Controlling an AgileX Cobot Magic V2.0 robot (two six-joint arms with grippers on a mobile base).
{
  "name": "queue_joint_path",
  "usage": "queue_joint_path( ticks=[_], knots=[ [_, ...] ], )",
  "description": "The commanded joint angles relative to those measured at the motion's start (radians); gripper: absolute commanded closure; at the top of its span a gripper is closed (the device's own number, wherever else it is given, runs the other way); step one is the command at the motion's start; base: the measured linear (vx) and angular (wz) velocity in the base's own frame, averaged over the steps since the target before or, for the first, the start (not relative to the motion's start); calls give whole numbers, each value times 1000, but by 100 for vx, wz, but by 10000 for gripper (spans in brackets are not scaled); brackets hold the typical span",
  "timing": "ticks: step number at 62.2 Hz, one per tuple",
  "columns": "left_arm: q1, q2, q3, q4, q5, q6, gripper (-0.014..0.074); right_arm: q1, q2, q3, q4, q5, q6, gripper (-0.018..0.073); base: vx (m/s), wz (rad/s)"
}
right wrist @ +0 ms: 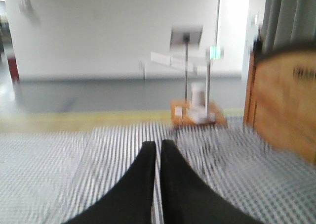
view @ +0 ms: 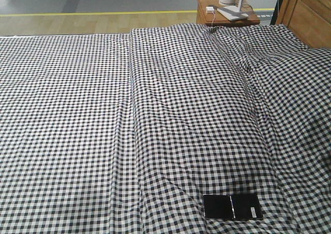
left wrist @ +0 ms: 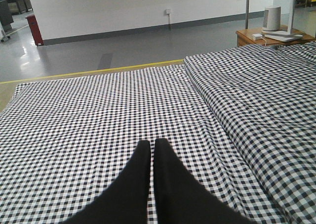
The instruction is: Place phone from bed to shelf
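Observation:
The black phone (view: 231,206) lies flat on the bed (view: 103,115) near its front edge, right of centre, crease across its middle and a small white sticker at its right end. No gripper shows in the front view. In the left wrist view my left gripper (left wrist: 152,143) is shut with nothing between its black fingers, hovering over the checked sheet (left wrist: 98,115). In the blurred right wrist view my right gripper (right wrist: 158,145) is also shut and empty above the sheet. The phone is out of both wrist views. The shelf is out of view.
A small brown nightstand (view: 225,18) with a white lamp base and charger stands beyond the bed's far right corner. The wooden headboard (view: 310,12) rises along the right side. Grey floor with a yellow line (view: 93,13) lies past the far edge.

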Motion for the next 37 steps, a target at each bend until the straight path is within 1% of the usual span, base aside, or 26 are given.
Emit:
queue_joint_path(
  ticks=[1,7,12,16,17,21,27,28,31,37],
  knots=[
    [-4,-13,-21,-9,-72,-6,595,-4,106,-42,1,20,0,498,0,0],
    [-4,-13,-21,-9,-72,-6,595,-4,187,-41,1,72,-7,423,0,0],
    [-4,-13,-21,-9,-72,-6,595,-4,237,-41,1,102,-8,314,0,0],
    [-4,-13,-21,-9,-72,-6,595,-4,275,-41,1,113,-7,188,0,0],
    [-4,-13,-21,-9,-72,-6,595,-4,281,-41,1,115,-7,176,0,0],
    [-4,-13,-21,-9,-72,-6,595,-4,306,-41,1,122,-7,41,0,0],
    [-4,-13,-21,-9,-72,-6,595,-4,333,-41,-11,116,-7,-99,0,0],
    [-4,-13,-21,-9,-72,-6,595,-4,337,-41,-11,115,-5,-134,0,0],
    [-4,-13,-21,-9,-72,-6,595,-4,341,-41,-10,114,-1,-171,0,0],
    [-4,-13,-21,-9,-72,-6,595,-4,345,-41,-5,130,4,-164,0,0]
  ],
)
